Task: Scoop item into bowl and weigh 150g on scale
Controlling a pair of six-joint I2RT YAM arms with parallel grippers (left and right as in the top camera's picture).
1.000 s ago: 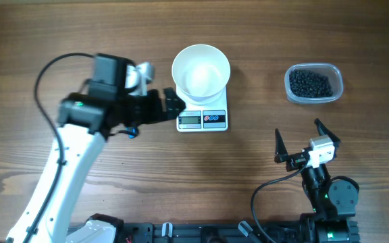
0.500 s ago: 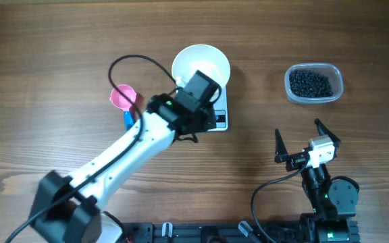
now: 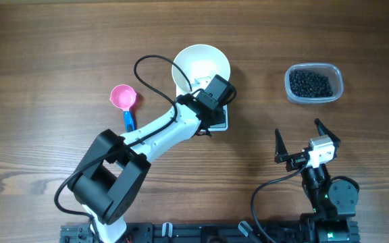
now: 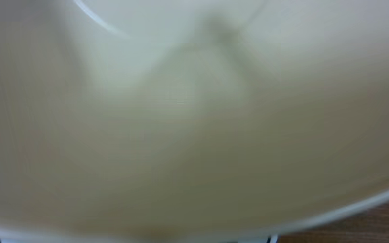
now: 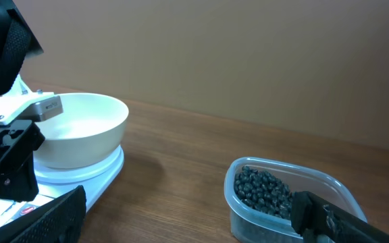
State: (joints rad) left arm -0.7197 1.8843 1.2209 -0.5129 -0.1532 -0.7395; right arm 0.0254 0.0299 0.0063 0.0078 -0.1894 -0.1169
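Left arm (image 3: pixel 161 128) stretched over the wooden table (image 3: pixel 46 54) to the scale

Its left gripper (image 3: pixel 215 91), jaws closed with nothing seen in them, hovers against the near side of the empty bowl (image 3: pixel 198 64) on the scale (image 3: pixel 223 120), whose markings are too small to read. The right gripper (image 3: pixel 303 138) rests wide open, near right. The item (image 3: pixel 309 82) fills a clear container (image 3: pixel 338 86) far right, and a pink scoop (image 3: pixel 122 98) lies left.

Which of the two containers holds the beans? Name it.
The clear rectangular plastic container at the right, filled with black beans; the round white bowl looks empty.

Even soft light; bowl (image 4: pixel 194 135) blurred in left wrist view.
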